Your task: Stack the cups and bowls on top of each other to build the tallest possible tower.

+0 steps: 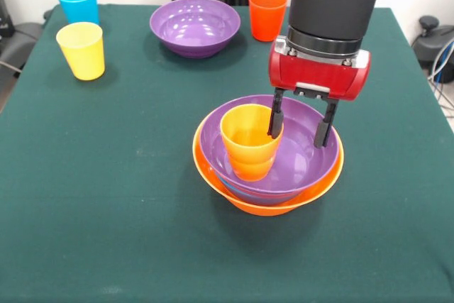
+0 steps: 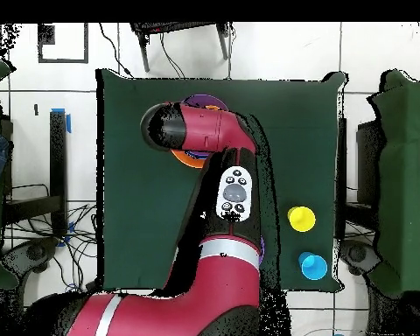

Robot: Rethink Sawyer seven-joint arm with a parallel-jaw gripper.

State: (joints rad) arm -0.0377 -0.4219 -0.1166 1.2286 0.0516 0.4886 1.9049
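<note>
Gripper (image 1: pixel 299 124) is open w/ one finger inside the orange cup (image 1: pixel 250 140), mid frame, in the tower (image 1: pixel 268 155). Purple bowl (image 1: pixel 195 26) & red-orange cup (image 1: pixel 267 13) sit up top; blue cup (image 1: pixel 78 3) & yellow cup (image 1: pixel 81 50) upper left. Arm (image 2: pixel 196 131) hides the tower from above.

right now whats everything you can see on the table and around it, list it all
orange bowl: one, orange, table middle, bottom of the stack
purple bowl in stack: one, purple, nested above the orange bowl, a blue rim showing between them
orange cup: one, orange-yellow, upright inside the stacked purple bowl
loose purple bowl: one, purple, far side, alone
red-orange cup: one, red-orange, far side beside the loose bowl
yellow cup: one, yellow, front view's left
blue cup: one, light blue, behind the yellow cup
table: one, dark green cloth
gripper: one, red and black, open, one finger inside the orange cup
</note>
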